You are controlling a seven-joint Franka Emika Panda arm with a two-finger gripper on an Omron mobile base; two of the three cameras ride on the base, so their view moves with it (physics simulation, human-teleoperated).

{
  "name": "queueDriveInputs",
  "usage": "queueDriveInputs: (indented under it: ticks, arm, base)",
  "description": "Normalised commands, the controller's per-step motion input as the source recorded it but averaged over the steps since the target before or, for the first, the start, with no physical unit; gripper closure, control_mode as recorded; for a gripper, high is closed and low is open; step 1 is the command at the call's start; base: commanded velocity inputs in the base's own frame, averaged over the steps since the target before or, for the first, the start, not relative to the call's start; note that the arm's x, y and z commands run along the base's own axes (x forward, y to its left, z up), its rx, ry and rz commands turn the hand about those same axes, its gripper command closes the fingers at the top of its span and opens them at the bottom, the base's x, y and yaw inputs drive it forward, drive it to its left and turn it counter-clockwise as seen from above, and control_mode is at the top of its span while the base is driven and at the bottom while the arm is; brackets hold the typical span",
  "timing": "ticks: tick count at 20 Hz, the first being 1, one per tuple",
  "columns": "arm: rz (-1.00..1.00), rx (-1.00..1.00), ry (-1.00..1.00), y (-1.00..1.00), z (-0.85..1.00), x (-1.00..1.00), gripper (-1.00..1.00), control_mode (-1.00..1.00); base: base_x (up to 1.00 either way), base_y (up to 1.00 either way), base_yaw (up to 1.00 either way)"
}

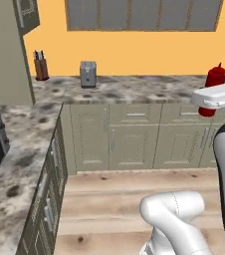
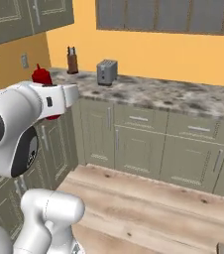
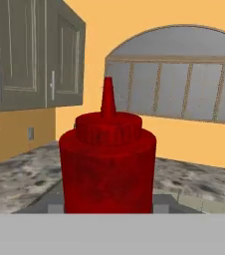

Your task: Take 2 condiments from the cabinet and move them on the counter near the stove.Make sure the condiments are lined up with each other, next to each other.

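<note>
A: How should this carry be done well?

B: The red bottle (image 3: 107, 164) is clamped in the pincer (image 3: 107, 211), upright, raised above the mottled bench (image 1: 129, 89). It should be kept level, brought low beside the stove, and released only once it is seated.

A: What cannot be made out?

B: The fingertips are hidden behind the bottle. In the left base view the bottle's middle is covered by the white arm. Its distance from the bench cannot be judged.
</note>
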Motion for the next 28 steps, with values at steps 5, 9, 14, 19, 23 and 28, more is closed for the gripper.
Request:
queueDriveInputs:
  ticks: [5,9,14,19,23,28]
  arm:
    - [0.00,0.00,0.00,0.00,0.00,0.00,1.00,1.00]
    - [0.00,0.00,0.00,0.00,0.00,0.00,1.00,1.00]
    - [0.00,0.00,0.00,0.00,0.00,0.00,1.00,1.00]
    - [0.00,0.00,0.00,0.00,0.00,0.00,1.00,1.00]
    - [0.00,0.00,0.00,0.00,0.00,0.00,1.00,1.00]
    - [0.00,0.00,0.00,0.00,0.00,0.00,1.00,1.00]
  base:
    - [0.43,0.09,-0.42]
    - [0.65,0.04,-0.20]
    - [1.00,0.00,-0.16]
    - [1.00,-0.03,-0.17]
    - [0.75,-0.58,-0.30]
    - [0.06,-0.12,-0.93]
